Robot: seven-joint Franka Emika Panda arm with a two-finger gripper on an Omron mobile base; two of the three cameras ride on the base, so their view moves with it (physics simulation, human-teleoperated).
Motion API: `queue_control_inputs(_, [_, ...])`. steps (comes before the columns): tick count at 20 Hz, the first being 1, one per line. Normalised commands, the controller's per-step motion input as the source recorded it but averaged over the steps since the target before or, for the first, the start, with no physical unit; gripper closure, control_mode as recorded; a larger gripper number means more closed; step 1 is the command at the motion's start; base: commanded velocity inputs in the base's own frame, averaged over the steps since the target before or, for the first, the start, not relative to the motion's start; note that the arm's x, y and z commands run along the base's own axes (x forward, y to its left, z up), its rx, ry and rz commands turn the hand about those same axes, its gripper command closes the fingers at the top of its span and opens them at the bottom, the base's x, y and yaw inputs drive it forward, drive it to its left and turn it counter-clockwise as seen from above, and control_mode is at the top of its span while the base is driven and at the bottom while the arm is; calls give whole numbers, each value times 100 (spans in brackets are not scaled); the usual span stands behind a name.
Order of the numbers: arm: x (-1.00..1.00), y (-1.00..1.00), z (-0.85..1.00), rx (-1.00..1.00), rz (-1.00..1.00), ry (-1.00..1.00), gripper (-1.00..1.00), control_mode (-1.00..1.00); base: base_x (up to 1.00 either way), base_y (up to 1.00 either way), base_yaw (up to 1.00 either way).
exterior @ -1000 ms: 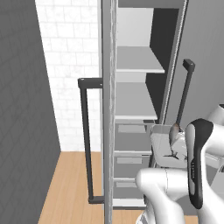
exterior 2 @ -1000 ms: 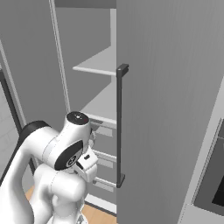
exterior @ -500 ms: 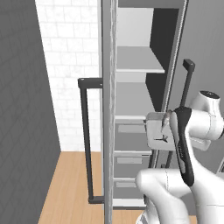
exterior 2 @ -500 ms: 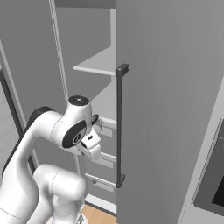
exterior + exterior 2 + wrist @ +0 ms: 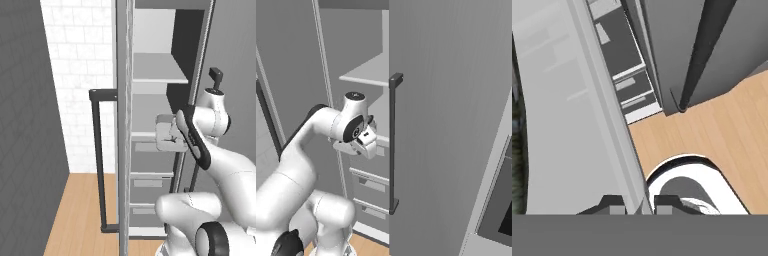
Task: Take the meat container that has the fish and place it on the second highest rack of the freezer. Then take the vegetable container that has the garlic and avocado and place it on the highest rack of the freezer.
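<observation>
The freezer [image 5: 150, 100] stands open. Its highest rack [image 5: 157, 67] and its second highest rack [image 5: 147, 117] are both bare. Grey drawers [image 5: 150, 182] sit below them. My gripper [image 5: 169, 146] hangs at the front of the second highest rack, pointing down. It also shows beside the closed door's dark handle [image 5: 393, 145], as the gripper [image 5: 368, 149]. In the hand view the gripper [image 5: 639, 204] is shut on the light-grey rim of a container, holding it. The other container, the fish, the garlic and the avocado are out of view.
The open freezer door carries a long dark bar handle [image 5: 97, 160] at the left. A white brick wall [image 5: 80, 60] and wooden floor [image 5: 80, 210] lie beyond it. A black-windowed oven [image 5: 501, 210] sits at the lower right. My white base [image 5: 687, 185] is directly below the hand.
The arm has straightened upward. The hand rose from drawer height to the level of the second highest rack and shifted toward the open door. The gripper stayed shut.
</observation>
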Motion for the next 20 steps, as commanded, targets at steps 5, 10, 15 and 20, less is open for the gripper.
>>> queue_control_inputs(5, [89,0,-3,0,0,-10,100,-100,0,0,0])
queue_control_inputs(10, [96,2,1,0,0,0,100,-100,0,0,0])
queue_control_inputs(15, [75,4,-15,-1,0,0,100,-100,0,0,0])
queue_control_inputs(20, [61,0,-24,-1,-1,-3,100,-100,0,0,0])
